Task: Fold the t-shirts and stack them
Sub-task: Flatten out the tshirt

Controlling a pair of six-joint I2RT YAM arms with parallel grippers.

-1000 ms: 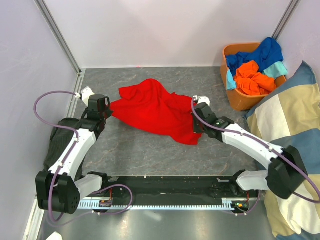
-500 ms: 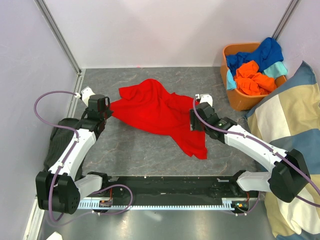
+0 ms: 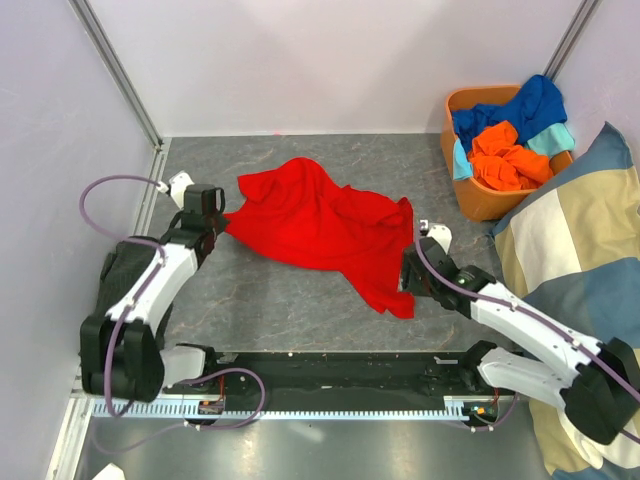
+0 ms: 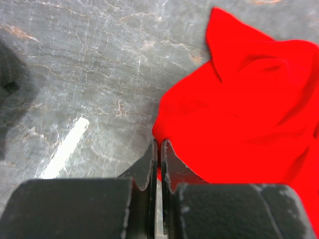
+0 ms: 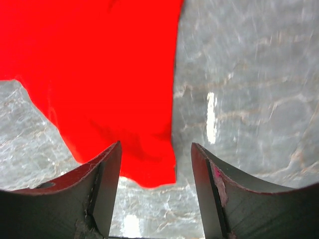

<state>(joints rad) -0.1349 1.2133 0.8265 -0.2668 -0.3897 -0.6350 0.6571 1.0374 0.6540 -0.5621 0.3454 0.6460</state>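
Observation:
The red t-shirt (image 3: 320,230) lies crumpled and partly spread across the middle of the grey table. My left gripper (image 3: 213,215) is at its left edge. In the left wrist view the gripper (image 4: 159,144) is shut, with a pinch of the red t-shirt (image 4: 239,109) between its fingers. My right gripper (image 3: 408,285) stands open just off the shirt's near right corner. The right wrist view shows this gripper (image 5: 155,144) spread wide, the corner of the red t-shirt (image 5: 99,64) lying flat on the table ahead of it, ungripped.
An orange basket (image 3: 470,195) at the back right holds a blue t-shirt (image 3: 535,105), an orange t-shirt (image 3: 505,160) and a light teal t-shirt (image 3: 460,160). A blue-and-beige checked cushion (image 3: 570,260) fills the right side. White walls enclose the table on the left and at the back.
My right gripper opened, let go of the red t-shirt and drew back toward the near right. The shirt's right corner now lies on the table. The left gripper kept its hold.

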